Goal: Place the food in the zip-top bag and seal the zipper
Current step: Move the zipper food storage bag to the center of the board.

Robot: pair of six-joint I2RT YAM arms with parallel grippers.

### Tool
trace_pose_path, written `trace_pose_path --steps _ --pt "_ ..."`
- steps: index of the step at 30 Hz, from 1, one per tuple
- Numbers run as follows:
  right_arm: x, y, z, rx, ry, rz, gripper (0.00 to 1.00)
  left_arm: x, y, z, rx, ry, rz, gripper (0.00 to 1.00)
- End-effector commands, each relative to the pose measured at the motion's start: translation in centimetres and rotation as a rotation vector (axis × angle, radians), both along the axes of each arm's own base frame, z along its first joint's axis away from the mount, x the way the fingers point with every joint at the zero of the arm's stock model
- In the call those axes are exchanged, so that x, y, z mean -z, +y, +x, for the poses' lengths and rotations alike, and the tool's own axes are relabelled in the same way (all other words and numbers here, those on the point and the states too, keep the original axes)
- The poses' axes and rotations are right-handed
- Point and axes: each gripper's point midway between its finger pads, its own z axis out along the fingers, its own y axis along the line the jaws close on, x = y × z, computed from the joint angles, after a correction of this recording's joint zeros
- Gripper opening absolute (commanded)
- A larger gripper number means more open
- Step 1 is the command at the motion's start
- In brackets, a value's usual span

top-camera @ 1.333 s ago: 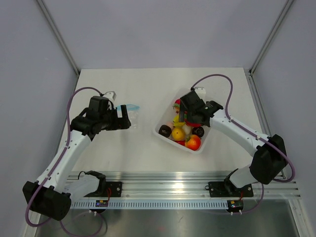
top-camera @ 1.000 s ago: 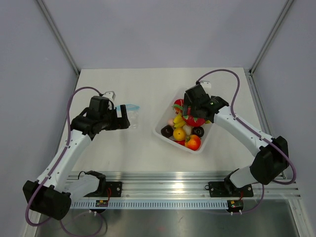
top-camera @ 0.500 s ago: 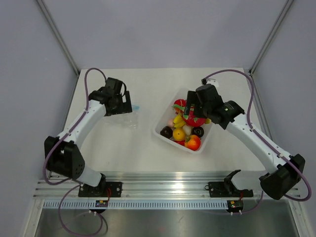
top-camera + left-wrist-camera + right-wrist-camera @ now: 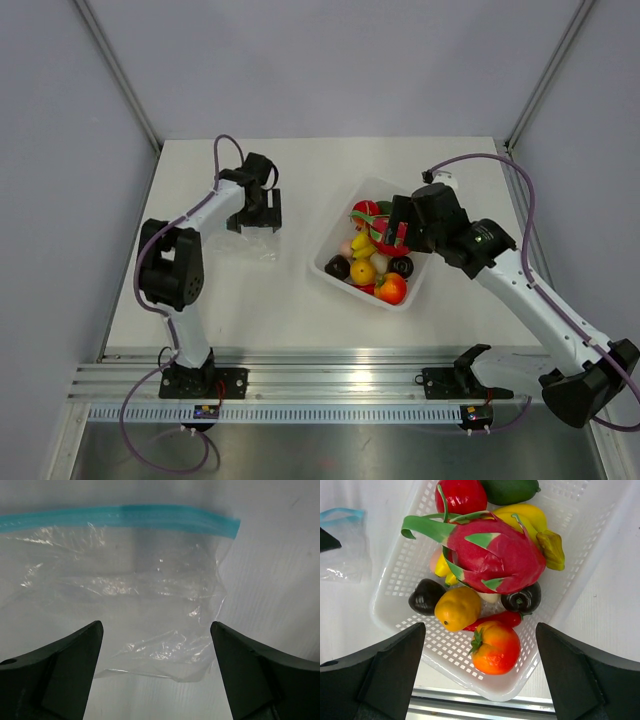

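Between the zip-top bag (image 4: 125,580) and the white basket (image 4: 395,582) we have a strip of bare table (image 4: 290,300) where either arm could pass. The bag lies flat and uncovered below the wide-spread left gripper (image 4: 155,630). Under the right gripper (image 4: 480,627), also spread wide, the dragon fruit (image 4: 495,555) tops the pile and covers the pieces beneath; the basket's walls close off the sides.

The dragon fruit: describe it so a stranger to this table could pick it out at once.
Find the white perforated tray on the right half of the table. The dragon fruit lies uppermost in the tray's middle, resting on the smaller pieces. It is the biggest piece there, and the only pink one with green leafy flaps.
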Motion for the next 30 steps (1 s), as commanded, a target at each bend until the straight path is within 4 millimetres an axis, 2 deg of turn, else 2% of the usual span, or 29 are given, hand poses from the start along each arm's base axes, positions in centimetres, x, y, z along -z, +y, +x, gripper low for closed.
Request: trace_pose_path --steps 1,2,3,4,5,6,7,9,12,14,15,17,18,19,20,21,23,25,30 --pt "0.2 -0.5 -0.4 0.018 0.003 -0.006 1.00 0.3 -1.0 -3.5 0.120 0.071 0.004 0.93" --pt "0.5 -0.4 -0.4 0.014 0.011 -0.014 1.00 1.1 -0.4 -5.9 0.118 0.139 0.042 0.93" --pt "0.7 -0.4 -0.3 0.013 0.018 -0.020 0.99 1.0 0.3 -6.9 0.107 0.153 0.076 0.93" --pt "0.8 -0.3 -0.2 0.009 0.023 -0.026 1.00 0.0 1.4 -7.4 0.071 0.125 0.137 0.93" --pt "1.3 -0.2 0.0 0.000 0.038 -0.041 1.00 0.4 2.4 -9.5 0.069 0.162 0.183 0.93" --pt "1.4 0.1 0.1 -0.012 0.045 -0.041 0.99 0.0 3.0 -10.2 0.053 0.156 0.204 0.93" --pt "1.3 0.3 0.3 -0.020 0.045 -0.041 0.99 -1.3 4.1 -10.7 -0.001 0.103 0.233 0.92" --pt "1.7 0.6 0.5 -0.031 0.058 -0.054 0.99 -2.2 5.7 -11.7 -0.066 0.070 0.278 0.91" --pt "1.5 1.0 0.9 -0.038 0.050 -0.043 1.00 -5.1 5.8 -10.6 -0.150 -0.072 0.242 0.90" --pt "1.4 1.2 0.9 -0.041 0.047 -0.028 1.00 -5.7 4.8 -9.3 -0.169 -0.104 0.193 0.89" --pt "1.3 1.3 0.8 -0.045 0.044 -0.021 0.99 -6.7 4.2 -8.3 -0.176 -0.132 0.164 0.89" --pt "1.1 1.1 0.5 -0.041 0.044 -0.016 0.99 -7.2 3.4 -6.9 -0.203 -0.152 0.141 0.89" --pt "1.1 1.0 0.4 -0.037 0.043 -0.015 1.00 -6.5 3.2 -6.1 -0.209 -0.131 0.152 0.87" --pt "1.2 0.8 0.2 -0.031 0.044 -0.017 1.00 -7.2 2.4 -4.9 -0.218 -0.146 0.126 0.87" --pt "0.8 0.6 0.0 -0.027 0.032 -0.010 1.00 -6.9 2.1 -4.7 -0.222 -0.123 0.128 0.87" --pt "0.8 0.4 -0.2 -0.023 0.032 -0.012 0.99 -5.8 1.8 -4.3 -0.225 -0.087 0.136 0.87" --pt "0.8 0.1 -0.5 -0.020 0.029 -0.009 0.99 -5.3 1.3 -4.1 -0.256 -0.068 0.136 0.87" --pt "0.9 -0.2 -0.8 -0.012 0.032 -0.010 0.99 -4.0 1.6 -4.3 -0.294 -0.050 0.178 0.87" --pt "1.6 0.1 -1.2 -0.027 0.054 0.002 1.00 -1.3 2.3 -6.2 -0.333 0.016 0.297 0.85"
